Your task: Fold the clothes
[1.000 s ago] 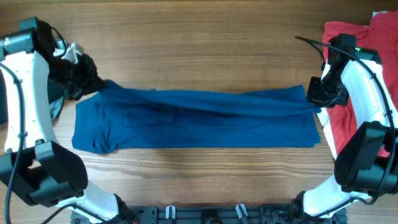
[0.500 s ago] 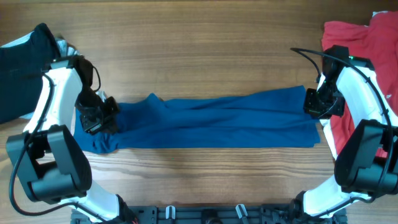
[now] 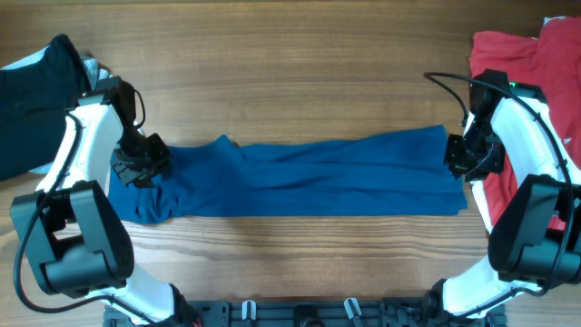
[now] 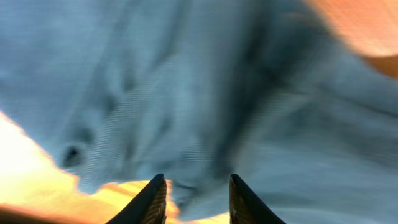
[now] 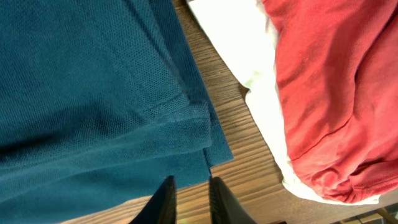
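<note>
Twin robot arms, seen from above: the left arm (image 3: 80, 150) and the right arm (image 3: 537, 136) each wore glossy white shells between rounded black joint housings, the bulkiest nearest the base. A thin black cable (image 3: 440, 77) arced off the right arm, and another looped beside the left. The black left gripper (image 4: 198, 180) and black right gripper (image 5: 191, 182) showed slim, dark, tapered fingers.
</note>
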You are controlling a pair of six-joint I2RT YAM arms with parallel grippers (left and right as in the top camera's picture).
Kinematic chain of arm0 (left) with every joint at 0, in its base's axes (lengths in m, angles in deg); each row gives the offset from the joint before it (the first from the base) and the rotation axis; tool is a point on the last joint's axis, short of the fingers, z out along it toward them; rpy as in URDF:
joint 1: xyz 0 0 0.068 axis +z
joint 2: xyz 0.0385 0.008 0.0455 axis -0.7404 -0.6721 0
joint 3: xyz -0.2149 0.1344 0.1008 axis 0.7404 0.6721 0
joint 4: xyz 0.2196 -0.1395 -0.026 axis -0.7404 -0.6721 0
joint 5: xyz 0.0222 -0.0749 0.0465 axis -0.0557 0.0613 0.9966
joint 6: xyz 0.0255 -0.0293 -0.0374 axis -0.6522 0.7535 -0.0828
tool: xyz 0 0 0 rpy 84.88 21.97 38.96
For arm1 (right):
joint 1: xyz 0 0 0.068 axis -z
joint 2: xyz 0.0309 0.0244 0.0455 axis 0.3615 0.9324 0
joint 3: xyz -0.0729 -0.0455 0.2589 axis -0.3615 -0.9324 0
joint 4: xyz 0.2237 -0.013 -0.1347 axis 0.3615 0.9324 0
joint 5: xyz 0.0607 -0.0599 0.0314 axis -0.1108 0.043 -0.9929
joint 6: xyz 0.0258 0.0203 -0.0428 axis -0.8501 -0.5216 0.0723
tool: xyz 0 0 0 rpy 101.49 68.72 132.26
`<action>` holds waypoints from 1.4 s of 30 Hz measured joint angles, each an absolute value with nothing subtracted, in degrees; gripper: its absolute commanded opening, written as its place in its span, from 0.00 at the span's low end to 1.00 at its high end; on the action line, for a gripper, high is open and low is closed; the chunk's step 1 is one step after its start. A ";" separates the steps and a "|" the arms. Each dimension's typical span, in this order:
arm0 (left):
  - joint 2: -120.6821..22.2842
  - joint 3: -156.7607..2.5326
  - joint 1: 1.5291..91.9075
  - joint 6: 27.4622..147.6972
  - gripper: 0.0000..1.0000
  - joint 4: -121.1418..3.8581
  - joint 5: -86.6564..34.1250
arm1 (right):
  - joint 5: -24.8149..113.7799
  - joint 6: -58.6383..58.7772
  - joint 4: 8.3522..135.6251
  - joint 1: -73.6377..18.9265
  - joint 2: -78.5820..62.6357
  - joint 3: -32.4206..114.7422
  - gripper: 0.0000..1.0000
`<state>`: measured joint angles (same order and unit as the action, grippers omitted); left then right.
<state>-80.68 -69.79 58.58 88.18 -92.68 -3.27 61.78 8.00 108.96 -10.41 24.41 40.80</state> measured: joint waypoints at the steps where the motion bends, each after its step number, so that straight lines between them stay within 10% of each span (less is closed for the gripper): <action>1: -80.62 -69.84 58.51 88.14 0.33 -91.44 -5.96 | 61.83 8.03 108.83 -10.41 24.41 40.80 0.22; 19: -82.76 -70.38 34.18 104.38 0.39 -77.91 -11.47 | 62.00 8.05 107.76 -10.41 24.41 40.80 0.24; 21: -84.57 -70.38 33.94 106.87 0.32 -77.32 -8.96 | 62.00 8.05 107.78 -10.41 24.41 40.78 0.24; 23: -85.43 -70.38 33.94 107.87 0.04 -75.94 -7.71 | 62.00 8.05 107.78 -10.41 24.41 40.78 0.24; 42: -85.10 -70.62 24.72 104.18 0.04 -86.24 -16.60 | 62.00 8.05 107.32 -10.41 24.41 40.78 0.24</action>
<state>-85.10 -70.62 24.72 104.18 -86.24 -16.60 62.00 8.05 107.32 -10.41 24.41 40.78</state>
